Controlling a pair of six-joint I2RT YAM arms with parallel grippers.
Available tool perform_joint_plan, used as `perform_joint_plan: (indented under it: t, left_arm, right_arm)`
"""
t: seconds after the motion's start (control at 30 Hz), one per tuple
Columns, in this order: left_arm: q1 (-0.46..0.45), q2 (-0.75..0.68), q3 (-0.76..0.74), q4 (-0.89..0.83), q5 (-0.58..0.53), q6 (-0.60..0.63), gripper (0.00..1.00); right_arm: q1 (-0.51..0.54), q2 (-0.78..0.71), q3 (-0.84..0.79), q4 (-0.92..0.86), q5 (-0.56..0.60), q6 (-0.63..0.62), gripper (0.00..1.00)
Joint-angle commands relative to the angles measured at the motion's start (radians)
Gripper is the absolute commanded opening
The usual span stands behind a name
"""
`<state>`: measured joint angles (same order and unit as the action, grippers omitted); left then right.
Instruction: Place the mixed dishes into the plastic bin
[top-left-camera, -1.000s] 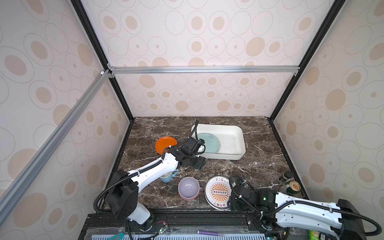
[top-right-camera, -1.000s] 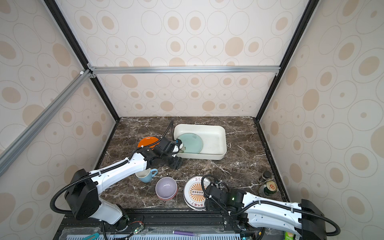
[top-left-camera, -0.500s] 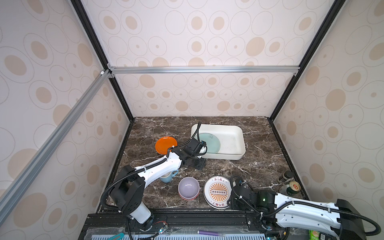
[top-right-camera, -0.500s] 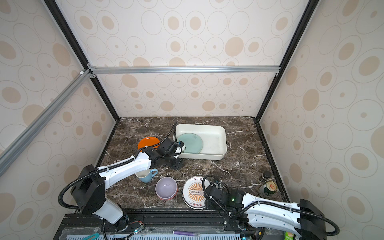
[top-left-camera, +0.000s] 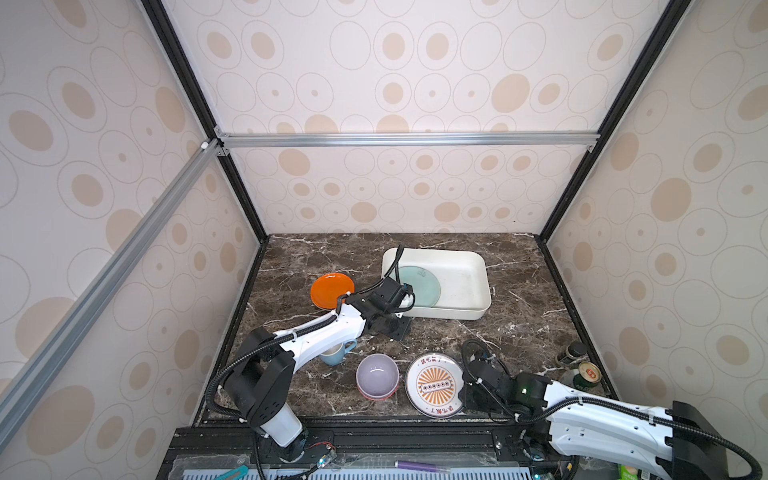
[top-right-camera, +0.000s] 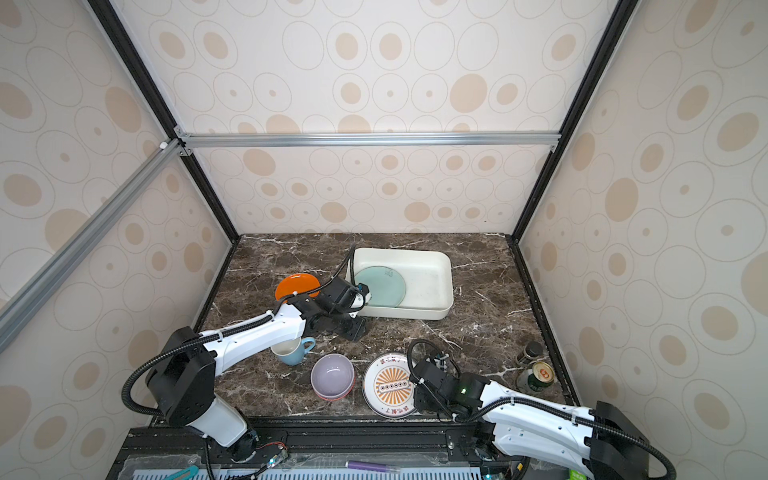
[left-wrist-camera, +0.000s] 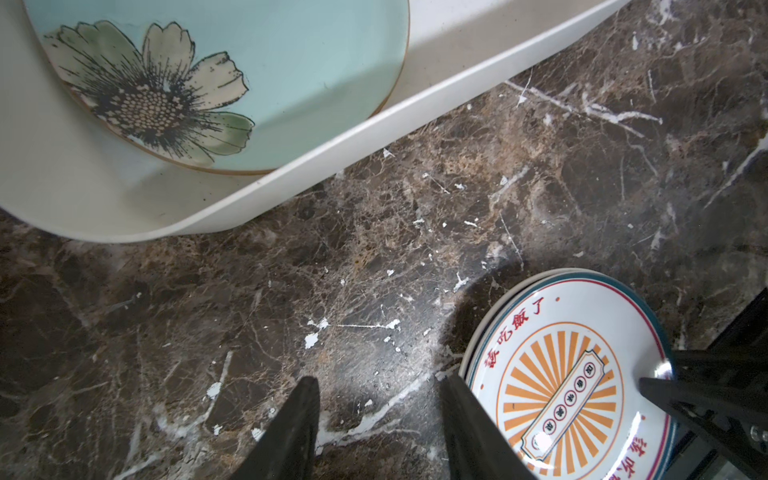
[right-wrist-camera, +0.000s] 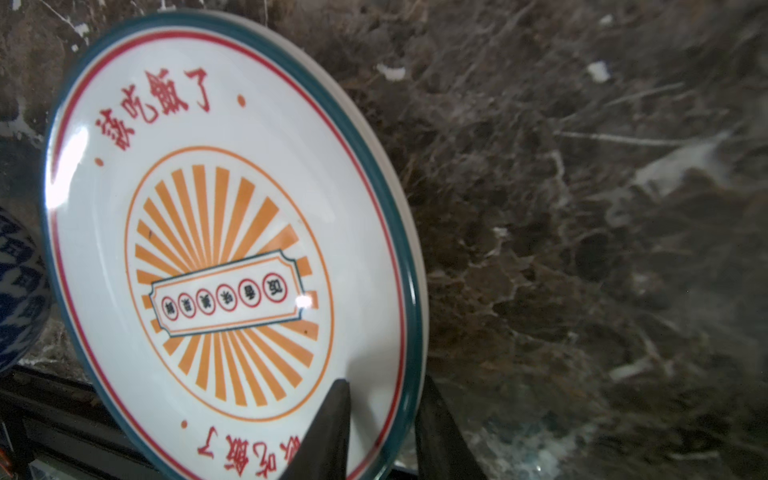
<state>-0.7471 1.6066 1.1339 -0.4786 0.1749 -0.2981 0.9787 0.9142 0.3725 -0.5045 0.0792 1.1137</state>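
The white plastic bin (top-left-camera: 478, 293) (left-wrist-camera: 332, 153) holds the mint flower plate (top-left-camera: 422, 286) (left-wrist-camera: 291, 83). My left gripper (top-left-camera: 395, 328) (left-wrist-camera: 378, 415) hovers open over bare marble just in front of the bin, with nothing between its fingers. At the front edge, my right gripper (top-left-camera: 467, 395) (right-wrist-camera: 384, 419) is closing on the right rim of the white sunburst plate (top-left-camera: 434, 384) (right-wrist-camera: 228, 249), one finger on its face and one under the rim. The lilac bowl (top-left-camera: 377, 374), blue mug (top-left-camera: 338, 353) and orange plate (top-left-camera: 332, 289) stand on the table.
Two lidded jars (top-left-camera: 586, 374) stand at the front right corner by the wall. A red rim shows under the lilac bowl. Another plate's pale rim (left-wrist-camera: 482, 316) shows beneath the sunburst plate. Patterned enclosure walls ring the marble top (top-left-camera: 519, 324).
My right jaws are closing onto the sunburst plate's rim, and the plate has shifted slightly left. My left jaws have narrowed, and the left arm has come down a little.
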Motion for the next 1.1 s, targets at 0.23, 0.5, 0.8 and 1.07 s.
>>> perform_joint_plan:
  t: [0.23,0.5,0.8,1.07]
  left_arm:
    - [-0.008,0.023,0.027,-0.017,0.020,0.025,0.42]
    - [-0.009,0.056,0.059,-0.028,0.050,0.037,0.40]
    - [-0.008,0.100,0.098,-0.040,0.070,0.052,0.38]
    - [-0.009,0.145,0.147,-0.066,0.058,0.068,0.38]
  right_arm:
    - [-0.090,0.130,0.074,0.032,-0.022,-0.111,0.23]
    - [-0.129,0.178,0.089,0.053,-0.033,-0.145,0.21]
    - [-0.199,0.173,0.088,0.051,-0.033,-0.178,0.19]
    - [-0.292,0.243,0.108,0.078,-0.079,-0.254,0.18]
